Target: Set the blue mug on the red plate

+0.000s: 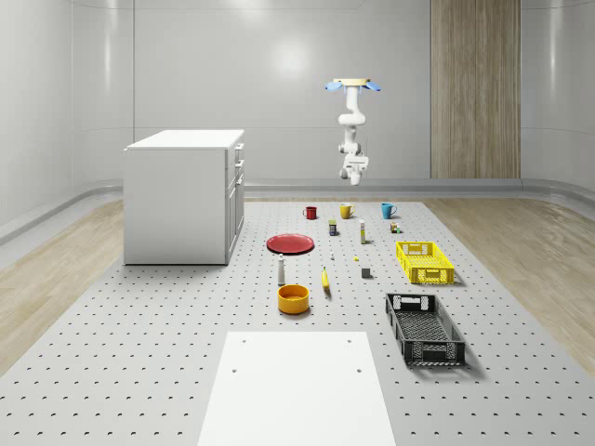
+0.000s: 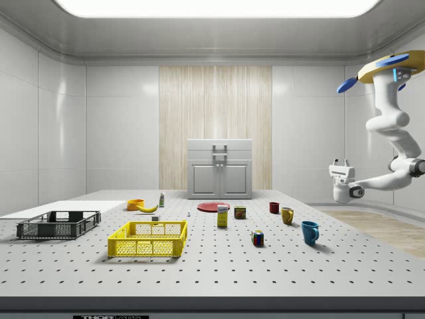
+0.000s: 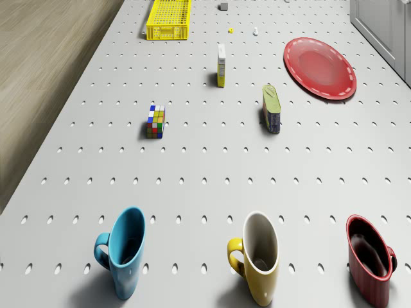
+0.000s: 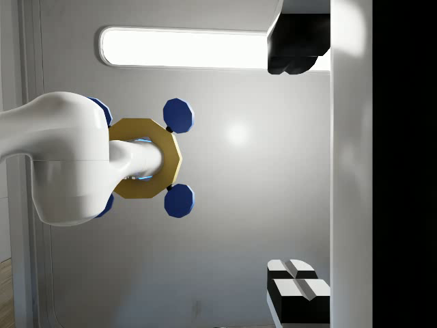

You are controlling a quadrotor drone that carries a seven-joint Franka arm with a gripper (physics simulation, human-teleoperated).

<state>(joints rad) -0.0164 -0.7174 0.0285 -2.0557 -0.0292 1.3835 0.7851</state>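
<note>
The quadrotor drone with its white arm [image 1: 351,111] hovers high past the perforated grey table's [image 1: 167,325] far edge, near the row of mugs. This is the approach step, I'd say: nothing grasped. The flat red plate [image 1: 291,243] waits mid-table, bare. The gripper [image 2: 341,174] hangs well above the glossy blue mug [image 3: 123,251], fingers [image 4: 295,288] spread apart, empty. Next: descend and line up on the mug.
</note>
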